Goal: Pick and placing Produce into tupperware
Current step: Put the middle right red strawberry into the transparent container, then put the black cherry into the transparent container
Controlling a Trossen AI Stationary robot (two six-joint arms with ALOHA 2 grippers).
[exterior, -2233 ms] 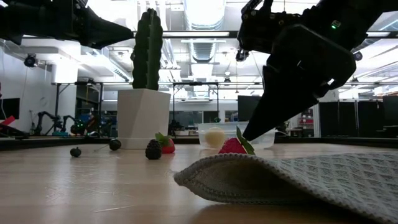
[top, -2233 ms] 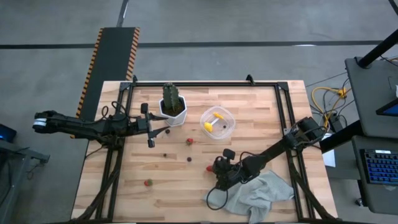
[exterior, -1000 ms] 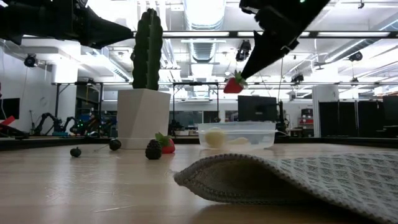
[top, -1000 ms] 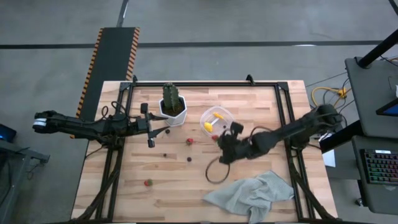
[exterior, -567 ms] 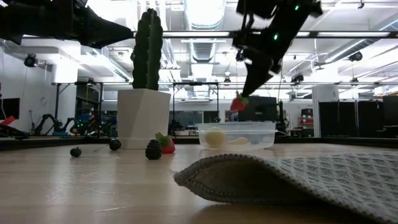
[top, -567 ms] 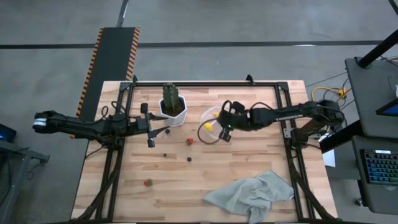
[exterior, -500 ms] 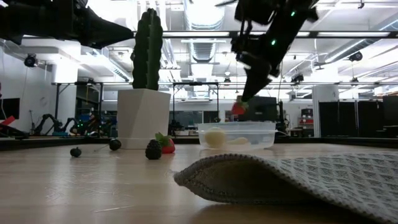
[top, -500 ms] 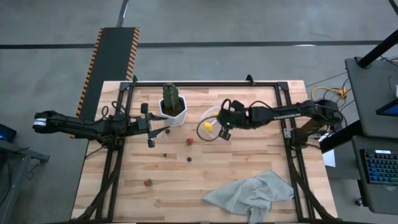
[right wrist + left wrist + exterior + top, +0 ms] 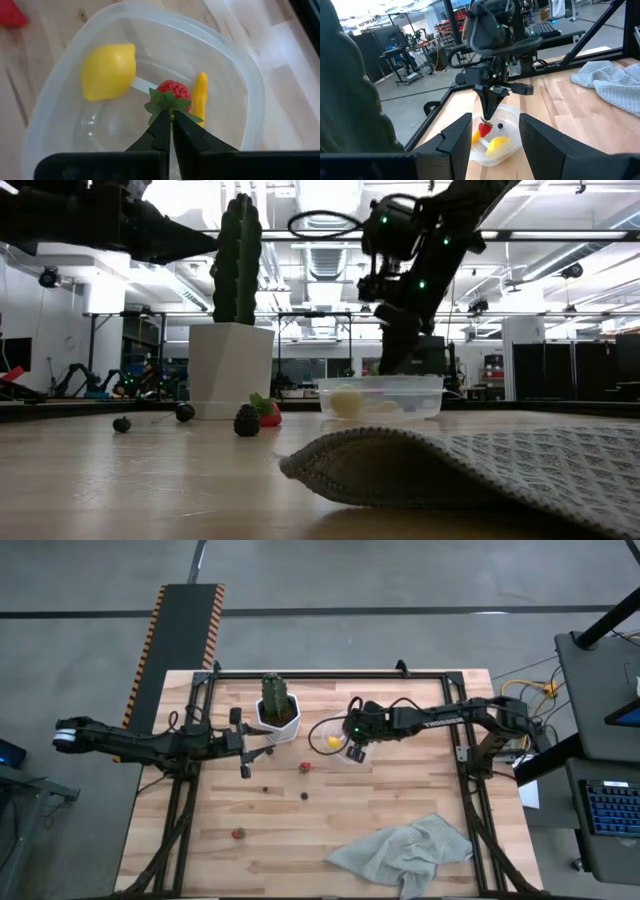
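Right wrist view gives us the key relation: the right end effector [image 9: 171,122] is pinched shut on the green stem of a strawberry [image 9: 173,94], and the fruit hangs straight beyond the fingertips, inside the rim of the tupperware [image 9: 250,95]. The berry's axis runs in line with the fingers. Below it we see a lemon [image 9: 108,69] to one side and a thin yellow piece [image 9: 199,95] just beside the strawberry, both lying in the container. So the coming move, as we judge it, turns on letting go right here; the berry is already over the open box, and we cannot tell whether it touches the floor of it.

From the high view we place the tupperware [image 9: 322,730] near the middle of the desk [image 9: 420,800], toward the far edge, just beside the white pot [image 9: 279,720]. The right end effector [image 9: 355,749] is over it, clearly the nearer arm. The left end effector [image 9: 252,751] waits on the other side of the pot, fingers apart and holding nothing.

What the high view adds is the produce left on the desk: another strawberry [image 9: 306,767], two dark berries [image 9: 304,796] near the middle, and a red piece [image 9: 238,833] toward the near left corner, plus a cloth [image 9: 405,855] at the near right. The low view hides the held strawberry behind the container wall.
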